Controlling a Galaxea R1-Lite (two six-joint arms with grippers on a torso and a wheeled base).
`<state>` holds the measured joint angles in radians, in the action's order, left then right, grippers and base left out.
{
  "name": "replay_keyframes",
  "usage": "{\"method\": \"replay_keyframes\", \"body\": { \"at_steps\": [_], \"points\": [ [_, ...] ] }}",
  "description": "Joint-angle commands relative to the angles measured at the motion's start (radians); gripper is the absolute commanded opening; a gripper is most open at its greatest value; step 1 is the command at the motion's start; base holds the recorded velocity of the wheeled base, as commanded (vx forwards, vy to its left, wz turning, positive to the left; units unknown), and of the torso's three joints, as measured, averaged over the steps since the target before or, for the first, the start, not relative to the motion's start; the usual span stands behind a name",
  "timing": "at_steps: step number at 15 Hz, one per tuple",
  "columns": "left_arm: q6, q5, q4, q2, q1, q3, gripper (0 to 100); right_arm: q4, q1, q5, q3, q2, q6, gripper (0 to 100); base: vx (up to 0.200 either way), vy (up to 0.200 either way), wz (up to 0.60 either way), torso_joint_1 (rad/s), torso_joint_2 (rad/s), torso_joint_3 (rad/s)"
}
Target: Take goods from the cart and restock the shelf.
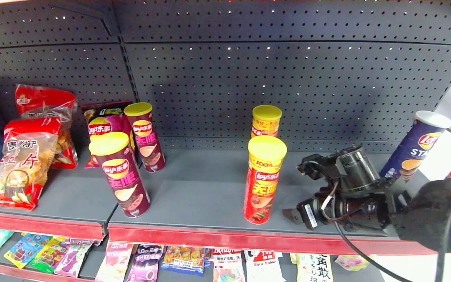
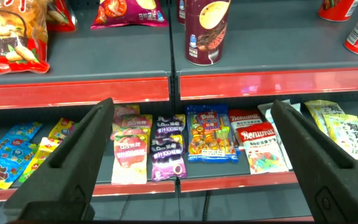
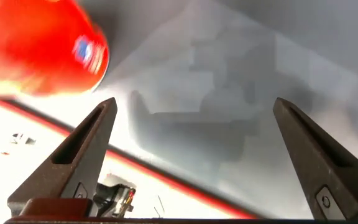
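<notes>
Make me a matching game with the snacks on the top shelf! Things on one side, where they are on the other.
Things:
1. front red can
2. front purple can
3. blue can with white lid
4. front red bag

Places:
A. far left of the shelf
B. near the shelf's right end
C. front, left of the middle
D. front, just beside the right gripper

Pairs: 1-D, 2-C, 3-B, 4-A
</notes>
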<state>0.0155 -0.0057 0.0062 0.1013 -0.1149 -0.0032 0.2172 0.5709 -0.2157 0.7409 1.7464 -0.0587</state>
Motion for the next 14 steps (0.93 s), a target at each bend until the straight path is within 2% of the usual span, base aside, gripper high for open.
{"method": "replay_keyframes", "body": {
  "at_steps": [1, 2, 3, 4, 6, 8, 9, 12, 14],
  "points": [
    [0.000, 0.000, 0.000, 0.002, 0.000, 0.000, 100, -0.002, 0.046, -0.033, -0.121, -0.214, 0.002, 100, 0.000, 0.000, 0.00, 0.000, 0.00, 0.000],
    [0.000, 0.000, 0.000, 0.002, 0.000, 0.000, 100, -0.002, 0.066, -0.073, -0.152, -0.268, 0.005, 100, 0.000, 0.000, 0.00, 0.000, 0.00, 0.000],
    [0.000, 0.000, 0.000, 0.002, 0.000, 0.000, 100, -0.002, 0.127, -0.131, -0.207, -0.393, 0.007, 100, 0.000, 0.000, 0.00, 0.000, 0.00, 0.000],
    [0.000, -0.002, 0.000, 0.002, 0.000, 0.000, 100, -0.002, 0.149, -0.146, -0.219, -0.461, 0.011, 100, 0.000, 0.000, 0.00, 0.000, 0.00, 0.000],
    [0.000, -0.002, 0.000, 0.002, 0.000, 0.000, 100, -0.002, 0.150, -0.172, -0.210, -0.588, 0.074, 100, 0.000, 0.000, 0.00, 0.000, 0.00, 0.000],
    [0.000, -0.002, 0.000, 0.002, -0.002, 0.000, 100, -0.006, 0.069, -0.174, -0.195, -0.706, 0.149, 100, 0.000, 0.000, 0.00, 0.000, 0.00, 0.000],
    [0.000, -0.002, 0.000, 0.002, -0.002, 0.000, 100, -0.006, -0.032, -0.154, -0.193, -0.762, 0.203, 100, 0.000, 0.000, 0.00, 0.000, 0.00, 0.000],
    [0.000, -0.002, 0.000, 0.002, -0.002, 0.000, 100, -0.044, -0.247, -0.027, -0.224, -0.870, 0.218, 100, 0.000, 0.000, 0.00, 0.000, 0.00, 0.000],
    [0.000, -0.003, 0.000, 0.002, -0.002, 0.000, 100, -0.145, -0.284, 0.059, -0.284, -1.035, 0.218, 100, 0.000, 0.000, 0.00, 0.000, 0.00, 0.000]
  ]
}}
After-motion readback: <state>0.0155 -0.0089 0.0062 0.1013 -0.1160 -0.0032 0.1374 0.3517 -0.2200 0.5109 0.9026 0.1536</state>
